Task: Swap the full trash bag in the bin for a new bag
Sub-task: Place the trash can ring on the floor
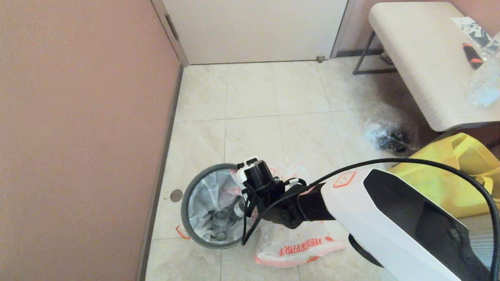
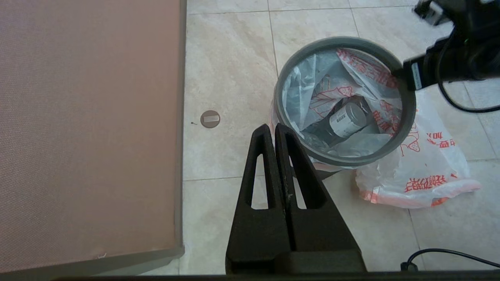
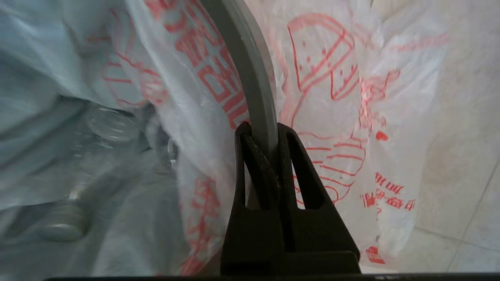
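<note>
The bin stands on the tiled floor by the wall, with its thin grey hoop on top. Inside it sits the full trash bag, translucent white, with clear plastic bottles showing. My right gripper is shut on the hoop at the bin's right side, its fingers straddling the rim. The new bag, with big red characters, lies crumpled on the floor against the bin's right. My left gripper hangs shut and empty above the floor beside the bin.
A pink wall runs close along the bin's left, with a floor drain between them. Further right are a clear bag of dark items, a yellow tote and a white table. A door is behind.
</note>
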### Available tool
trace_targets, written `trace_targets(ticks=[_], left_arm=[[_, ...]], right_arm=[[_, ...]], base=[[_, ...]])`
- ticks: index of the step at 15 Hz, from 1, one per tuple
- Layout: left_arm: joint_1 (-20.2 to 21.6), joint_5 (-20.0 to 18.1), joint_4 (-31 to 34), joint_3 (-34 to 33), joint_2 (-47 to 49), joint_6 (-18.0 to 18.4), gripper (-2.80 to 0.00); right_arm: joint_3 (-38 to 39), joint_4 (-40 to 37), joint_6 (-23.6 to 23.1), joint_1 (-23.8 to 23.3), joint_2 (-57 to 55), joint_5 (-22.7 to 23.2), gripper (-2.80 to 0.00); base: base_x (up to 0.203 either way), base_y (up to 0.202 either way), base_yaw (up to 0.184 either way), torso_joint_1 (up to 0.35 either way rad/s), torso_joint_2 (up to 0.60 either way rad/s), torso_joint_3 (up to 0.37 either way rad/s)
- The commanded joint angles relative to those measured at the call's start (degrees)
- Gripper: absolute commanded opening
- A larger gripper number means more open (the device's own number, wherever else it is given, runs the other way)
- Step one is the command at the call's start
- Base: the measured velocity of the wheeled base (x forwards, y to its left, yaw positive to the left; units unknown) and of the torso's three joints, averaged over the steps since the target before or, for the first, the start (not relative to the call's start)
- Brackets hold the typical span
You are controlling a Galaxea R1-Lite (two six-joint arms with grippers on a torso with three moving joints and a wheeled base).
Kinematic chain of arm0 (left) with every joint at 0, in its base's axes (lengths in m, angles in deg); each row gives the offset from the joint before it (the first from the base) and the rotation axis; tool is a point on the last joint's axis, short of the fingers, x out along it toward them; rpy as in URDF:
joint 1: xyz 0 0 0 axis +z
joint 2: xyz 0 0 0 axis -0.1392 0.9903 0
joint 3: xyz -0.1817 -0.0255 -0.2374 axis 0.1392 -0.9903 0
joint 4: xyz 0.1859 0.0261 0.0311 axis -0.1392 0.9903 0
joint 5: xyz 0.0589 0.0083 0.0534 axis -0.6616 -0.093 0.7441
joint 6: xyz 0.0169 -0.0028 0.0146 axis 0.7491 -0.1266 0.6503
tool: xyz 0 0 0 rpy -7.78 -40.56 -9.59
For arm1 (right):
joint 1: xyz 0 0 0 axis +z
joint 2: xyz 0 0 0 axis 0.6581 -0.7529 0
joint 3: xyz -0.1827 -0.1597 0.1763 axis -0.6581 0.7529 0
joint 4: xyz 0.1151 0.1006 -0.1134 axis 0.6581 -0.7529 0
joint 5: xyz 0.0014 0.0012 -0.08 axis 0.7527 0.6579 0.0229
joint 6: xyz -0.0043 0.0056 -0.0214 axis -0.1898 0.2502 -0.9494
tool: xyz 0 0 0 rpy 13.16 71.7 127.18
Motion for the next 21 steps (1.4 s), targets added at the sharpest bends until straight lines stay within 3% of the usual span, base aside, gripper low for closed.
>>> trace_targets(ticks=[1,7,13,17,21], left_arm=[[0.0,0.0,-0.1,-0.6,0.1,0.0,-2.80],[0.0,0.0,-0.1,-0.6,0.1,0.0,-2.80],[0.0,0.0,-0.1,-0.6,0.1,0.0,-2.80],[0.0,0.0,-0.1,-0.6,0.1,0.0,-2.80],[0.0,0.0,-0.1,-0.6,0.1,0.0,-2.80]], right_arm=[[0.3,-0.1,0.1,0.8,2.8,-0.1,-2.80],[6.0,-0.4,0.5,3.8,10.1,0.0,-2.80],[29.4,-0.1,0.6,3.7,28.6,-0.9,-2.80],[49.1,0.0,0.8,-3.3,43.6,-2.9,-2.80],[62.1,0.5,6.9,-14.7,51.1,-1.0,-2.80]], base=[[0.000,0.000,0.000,0.000,0.00,0.000],[0.000,0.000,0.000,0.000,0.00,0.000],[0.000,0.000,0.000,0.000,0.00,0.000],[0.000,0.000,0.000,0.000,0.00,0.000],[0.000,0.000,0.000,0.000,0.00,0.000]])
